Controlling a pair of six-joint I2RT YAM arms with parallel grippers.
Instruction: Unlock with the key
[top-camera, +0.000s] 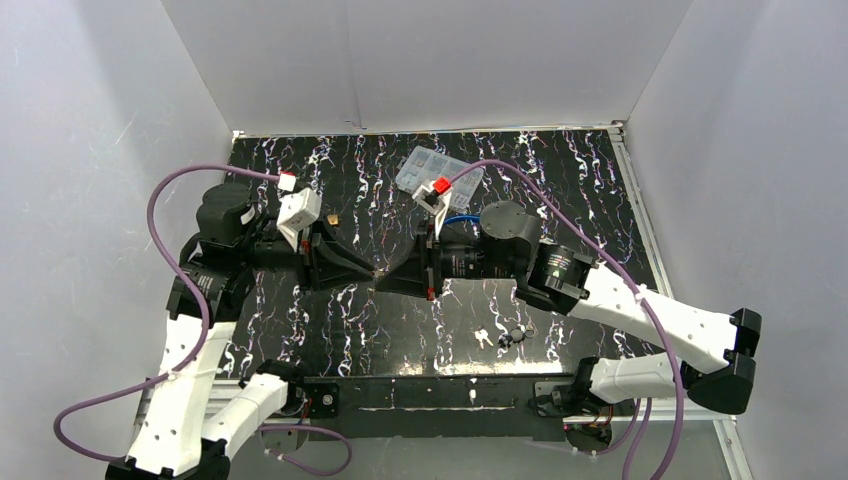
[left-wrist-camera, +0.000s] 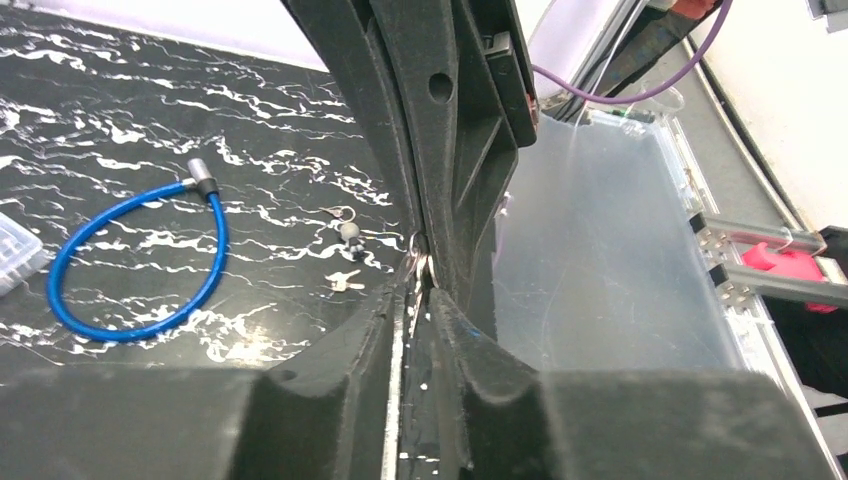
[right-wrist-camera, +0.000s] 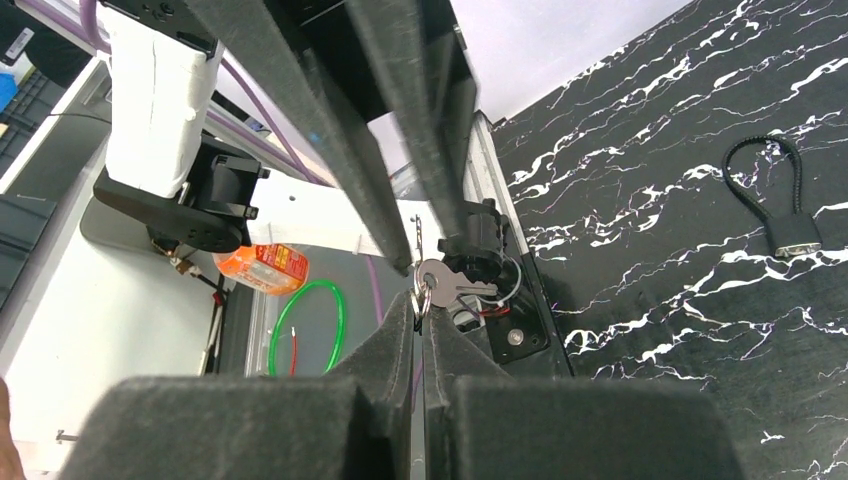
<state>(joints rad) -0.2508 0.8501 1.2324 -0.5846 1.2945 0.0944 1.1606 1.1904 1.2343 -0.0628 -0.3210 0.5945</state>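
A silver key (right-wrist-camera: 452, 285) hangs on a ring. My right gripper (right-wrist-camera: 420, 300) is shut on that ring, holding the key above the table. My left gripper (top-camera: 366, 271) meets the right gripper (top-camera: 388, 279) tip to tip at mid table. The left fingertips (right-wrist-camera: 403, 255) flank the key's head with a narrow gap between them. From the left wrist the ring (left-wrist-camera: 420, 266) shows at the tips of the left gripper (left-wrist-camera: 422, 282); whether they clamp the key I cannot tell. A blue cable lock (left-wrist-camera: 218, 240) lies behind the right arm. A black cable lock (right-wrist-camera: 797, 238) lies on the far table.
A clear plastic box (top-camera: 435, 170) sits at the back. Two spare keys (top-camera: 484, 338) and a small black piece (top-camera: 516, 335) lie near the front edge. A green loop (right-wrist-camera: 340, 325) and an orange bottle (right-wrist-camera: 265, 265) lie beyond the table. White walls close in three sides.
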